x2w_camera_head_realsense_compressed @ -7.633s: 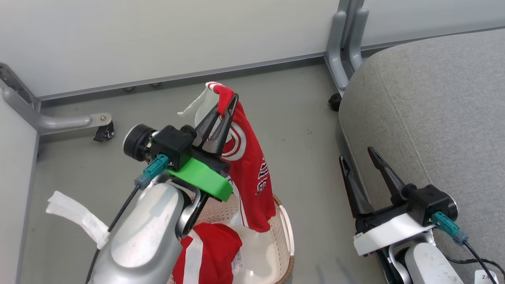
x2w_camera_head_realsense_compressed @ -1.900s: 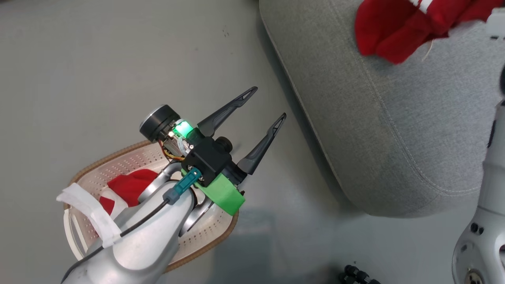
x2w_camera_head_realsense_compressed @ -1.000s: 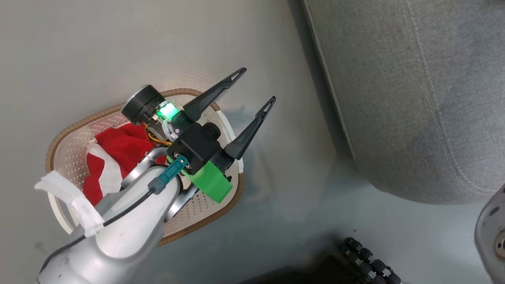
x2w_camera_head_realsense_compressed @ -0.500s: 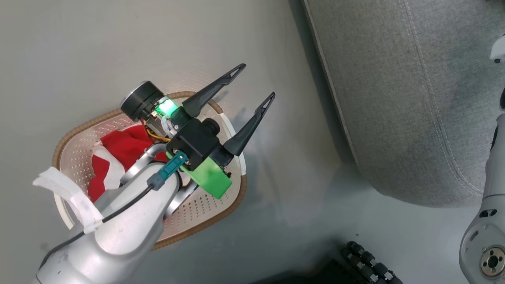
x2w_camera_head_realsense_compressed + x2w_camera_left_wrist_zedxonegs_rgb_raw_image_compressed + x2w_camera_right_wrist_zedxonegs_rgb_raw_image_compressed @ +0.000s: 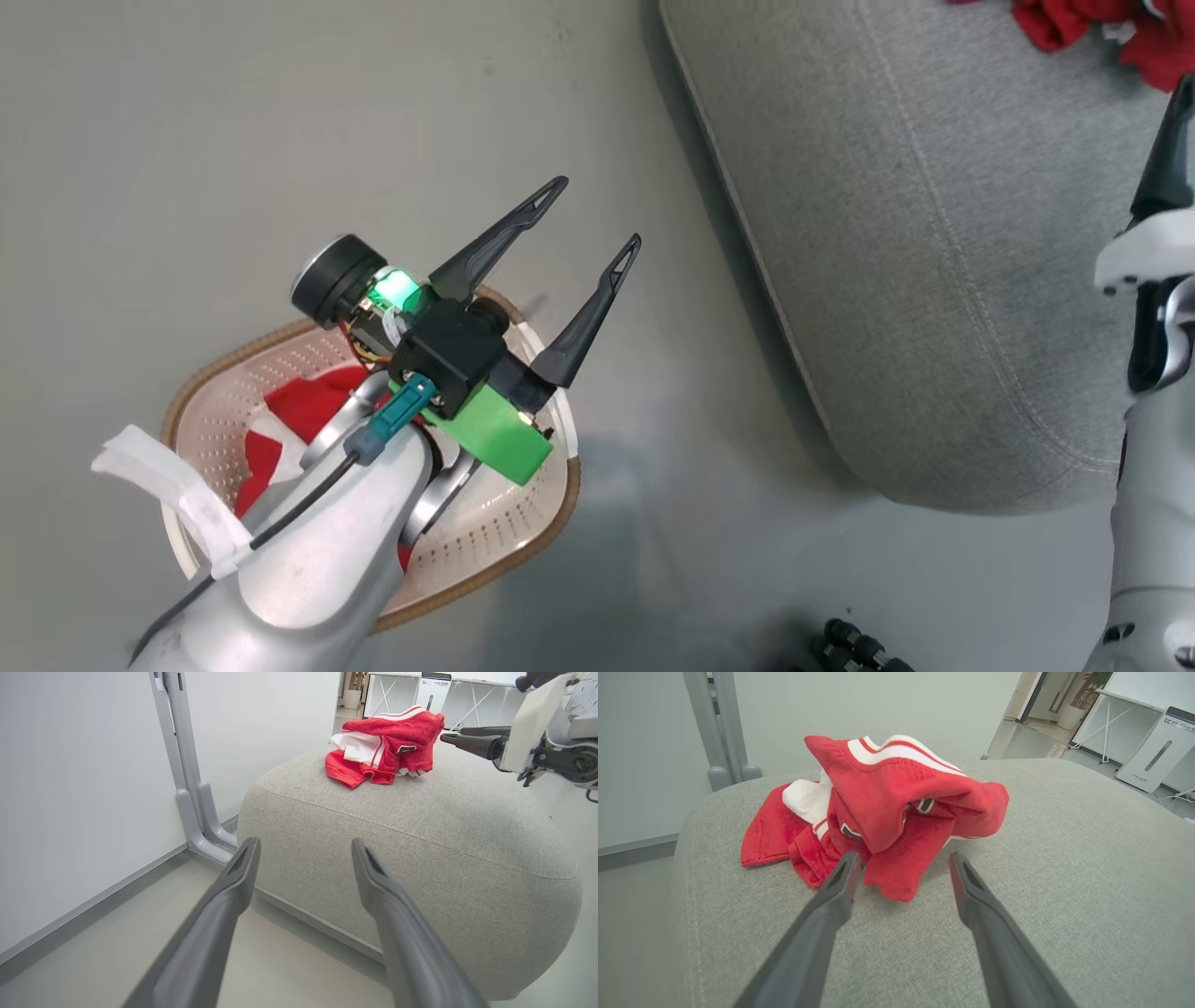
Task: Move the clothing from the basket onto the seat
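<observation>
One red and white piece of clothing [image 5: 887,793] lies crumpled on top of the grey seat [image 5: 1064,868]; it also shows on the seat [image 5: 420,826] in the left wrist view as a heap of clothing [image 5: 387,746]. My right gripper [image 5: 903,858] is open just in front of it, a fold of fabric lying loose between the fingertips. A second red and white garment [image 5: 308,406] sits in the cream basket [image 5: 523,551], partly hidden under my left arm. My left gripper [image 5: 596,213] hangs open and empty above the basket's right rim, pointing at the seat [image 5: 934,233].
A grey metal partition foot [image 5: 196,812] and white wall panels stand left of the seat. Bare grey floor lies between basket and seat. A black ribbed part [image 5: 850,649] shows at the bottom edge. A white appliance [image 5: 1153,751] stands far behind.
My right gripper has stayed open, with the red garment resting on the seat. The head camera has shifted; the left gripper was shut and is now open above the basket.
</observation>
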Controlling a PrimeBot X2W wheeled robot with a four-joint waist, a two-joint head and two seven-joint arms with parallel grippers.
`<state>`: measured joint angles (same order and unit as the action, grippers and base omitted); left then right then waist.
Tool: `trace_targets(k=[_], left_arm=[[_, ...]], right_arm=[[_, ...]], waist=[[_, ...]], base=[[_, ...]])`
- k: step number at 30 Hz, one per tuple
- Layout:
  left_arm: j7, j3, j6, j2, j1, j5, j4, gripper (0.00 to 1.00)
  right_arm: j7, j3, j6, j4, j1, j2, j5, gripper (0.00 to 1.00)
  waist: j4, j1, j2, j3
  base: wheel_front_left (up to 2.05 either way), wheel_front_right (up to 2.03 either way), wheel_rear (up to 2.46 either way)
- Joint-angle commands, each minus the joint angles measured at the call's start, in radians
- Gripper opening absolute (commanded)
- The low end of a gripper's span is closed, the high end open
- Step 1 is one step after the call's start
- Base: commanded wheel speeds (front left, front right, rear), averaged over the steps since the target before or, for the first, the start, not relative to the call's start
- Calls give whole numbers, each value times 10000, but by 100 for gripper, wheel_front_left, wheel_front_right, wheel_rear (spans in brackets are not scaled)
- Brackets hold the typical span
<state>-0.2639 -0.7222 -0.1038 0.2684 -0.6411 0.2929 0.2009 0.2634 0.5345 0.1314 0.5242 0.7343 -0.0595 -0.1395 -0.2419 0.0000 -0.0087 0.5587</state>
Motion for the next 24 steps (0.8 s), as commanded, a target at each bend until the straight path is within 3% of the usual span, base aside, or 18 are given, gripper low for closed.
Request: trace_targets(k=[1, 10, 17, 24], left_arm=[[-8, 99, 63, -50, 221, 36, 34, 100], [-8, 915, 192, -485, 1136, 173, 192, 100], [-7, 1901, 284, -869, 1923, 245, 299, 100], [-8, 2967, 279, -1113, 2693, 110, 390, 100]], right_arm=[[20, -116, -14, -157, -369, 1, 71, 100], [20, -1322, -14, -1103, -1679, 42, 515, 100], [20, -2558, -14, -1891, -2522, 63, 965, 100], [20, -3704, -12, -1886, -2916, 66, 1303, 100]], waist=[[-137, 0, 87, -690], [158, 0, 87, -1932], [848, 0, 87, -2779], [1551, 0, 87, -3429]], base=[[0, 0, 0], [0, 0, 0], [0, 0, 0], [0, 0, 0]])
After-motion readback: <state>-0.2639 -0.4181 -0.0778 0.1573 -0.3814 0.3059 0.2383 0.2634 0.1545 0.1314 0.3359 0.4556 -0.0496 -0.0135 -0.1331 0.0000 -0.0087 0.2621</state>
